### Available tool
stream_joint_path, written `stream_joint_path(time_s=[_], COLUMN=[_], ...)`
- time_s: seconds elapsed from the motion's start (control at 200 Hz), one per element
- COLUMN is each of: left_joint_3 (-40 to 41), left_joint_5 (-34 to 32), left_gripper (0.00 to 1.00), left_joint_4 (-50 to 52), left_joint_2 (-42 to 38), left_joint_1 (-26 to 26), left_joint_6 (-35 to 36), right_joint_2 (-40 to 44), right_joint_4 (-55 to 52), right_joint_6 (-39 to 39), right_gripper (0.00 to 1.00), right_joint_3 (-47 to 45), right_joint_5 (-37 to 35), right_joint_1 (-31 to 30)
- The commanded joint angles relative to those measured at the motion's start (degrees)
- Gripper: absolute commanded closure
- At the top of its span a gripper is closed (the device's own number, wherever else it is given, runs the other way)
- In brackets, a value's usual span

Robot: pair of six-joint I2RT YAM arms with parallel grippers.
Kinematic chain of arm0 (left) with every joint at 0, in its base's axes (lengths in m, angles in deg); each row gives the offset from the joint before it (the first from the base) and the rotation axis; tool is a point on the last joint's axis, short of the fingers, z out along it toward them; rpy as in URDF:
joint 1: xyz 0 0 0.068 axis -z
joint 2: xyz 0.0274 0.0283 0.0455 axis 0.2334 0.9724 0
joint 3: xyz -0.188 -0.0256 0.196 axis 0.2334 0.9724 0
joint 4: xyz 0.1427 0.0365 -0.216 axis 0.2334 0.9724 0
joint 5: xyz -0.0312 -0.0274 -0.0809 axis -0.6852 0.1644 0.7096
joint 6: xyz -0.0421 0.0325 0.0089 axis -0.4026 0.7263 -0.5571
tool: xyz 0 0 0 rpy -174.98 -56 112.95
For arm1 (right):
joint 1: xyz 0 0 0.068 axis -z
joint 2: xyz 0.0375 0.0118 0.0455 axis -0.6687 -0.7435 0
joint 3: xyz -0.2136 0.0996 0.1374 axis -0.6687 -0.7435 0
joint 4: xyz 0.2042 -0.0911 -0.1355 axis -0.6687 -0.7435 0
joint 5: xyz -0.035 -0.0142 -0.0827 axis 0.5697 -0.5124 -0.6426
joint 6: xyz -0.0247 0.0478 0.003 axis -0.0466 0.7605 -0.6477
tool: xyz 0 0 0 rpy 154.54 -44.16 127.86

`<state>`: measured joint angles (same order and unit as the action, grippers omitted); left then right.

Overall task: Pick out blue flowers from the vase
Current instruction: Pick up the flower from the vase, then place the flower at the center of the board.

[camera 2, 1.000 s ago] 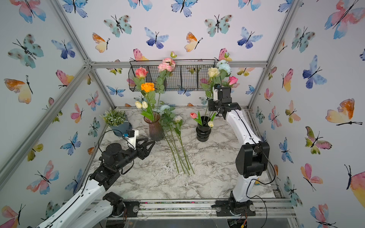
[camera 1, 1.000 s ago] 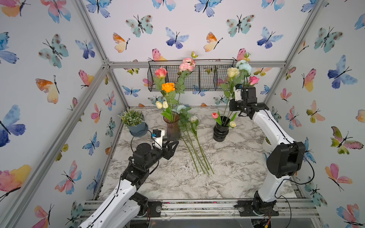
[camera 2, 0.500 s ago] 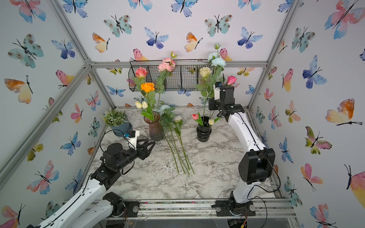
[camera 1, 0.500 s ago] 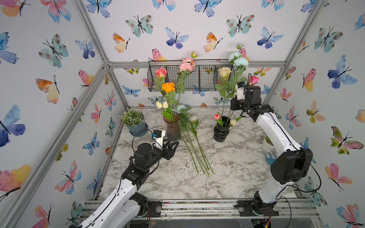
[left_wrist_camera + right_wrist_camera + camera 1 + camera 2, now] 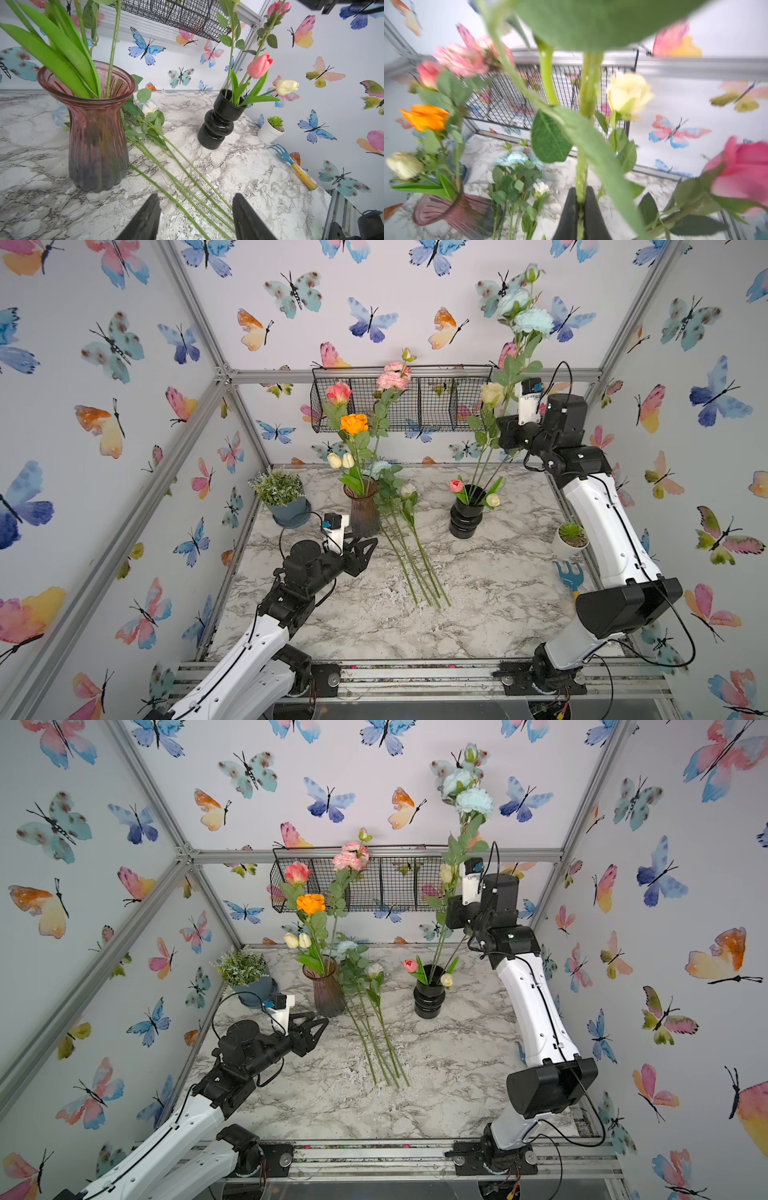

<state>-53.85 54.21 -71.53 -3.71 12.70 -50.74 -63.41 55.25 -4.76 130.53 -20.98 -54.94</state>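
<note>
My right gripper (image 5: 505, 435) (image 5: 454, 915) (image 5: 580, 200) is shut on the green stem (image 5: 588, 93) of a blue flower. Its pale aqua blooms (image 5: 532, 321) (image 5: 473, 801) stand high above the black vase (image 5: 466, 512) (image 5: 429, 994) (image 5: 220, 120). The stem runs down toward the vase mouth; I cannot tell whether its end is inside. Blue and white flowers (image 5: 388, 489) (image 5: 353, 965) lie on the marble, with their stems (image 5: 187, 176) between the vases. My left gripper (image 5: 365, 551) (image 5: 316, 1029) (image 5: 195, 209) hovers open and empty well above the marble.
A purple glass vase (image 5: 365, 510) (image 5: 97, 133) holds orange, pink and white flowers. A cream-yellow rose (image 5: 491, 393), pink tulip (image 5: 456, 485) and cream tulip (image 5: 493, 499) stay in the black vase. Potted plant (image 5: 282, 497), white succulent pot (image 5: 570, 539), blue rake (image 5: 569, 576), wire basket (image 5: 399, 400).
The right gripper has risen with the blue flower, lifting its blooms well above the wire basket. The left arm has not moved.
</note>
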Motion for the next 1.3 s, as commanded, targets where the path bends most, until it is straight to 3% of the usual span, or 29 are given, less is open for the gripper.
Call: stream_joint_path(time_s=[0.0,0.21,0.375,0.681,0.886,1.051,1.291], left_joint_3=[-2.01,-2.73,-3.27,-4.82,-5.16,-5.71,-5.92], left_joint_5=[2.40,4.74,2.01,1.58,0.74,0.54,-4.64], left_gripper=[0.43,0.43,0.43,0.43,0.43,0.43,0.42], left_joint_4=[-1.87,-3.12,-2.73,-3.24,-2.76,-2.43,-3.59], left_joint_2=[-0.53,0.09,0.21,0.74,0.85,0.46,3.77], left_joint_1=[-0.10,1.11,3.11,4.42,5.69,6.77,14.04], left_joint_6=[-0.47,0.57,1.20,1.64,2.30,2.92,5.85], right_joint_2=[0.09,0.89,2.20,8.46,8.89,10.05,14.21], right_joint_4=[-2.72,-4.58,-8.06,-3.55,-2.14,-2.38,3.73], right_joint_6=[-0.87,0.52,-0.60,0.86,0.56,-1.65,-3.18], right_gripper=[0.97,0.97,0.98,0.98,0.98,0.98,0.98], right_joint_3=[6.14,11.98,15.21,8.62,5.02,-0.21,-19.98], right_joint_5=[5.26,15.34,18.09,28.70,29.69,27.51,17.70], right_joint_1=[-0.04,-0.11,-0.57,-0.98,-2.01,-6.47,-17.66])
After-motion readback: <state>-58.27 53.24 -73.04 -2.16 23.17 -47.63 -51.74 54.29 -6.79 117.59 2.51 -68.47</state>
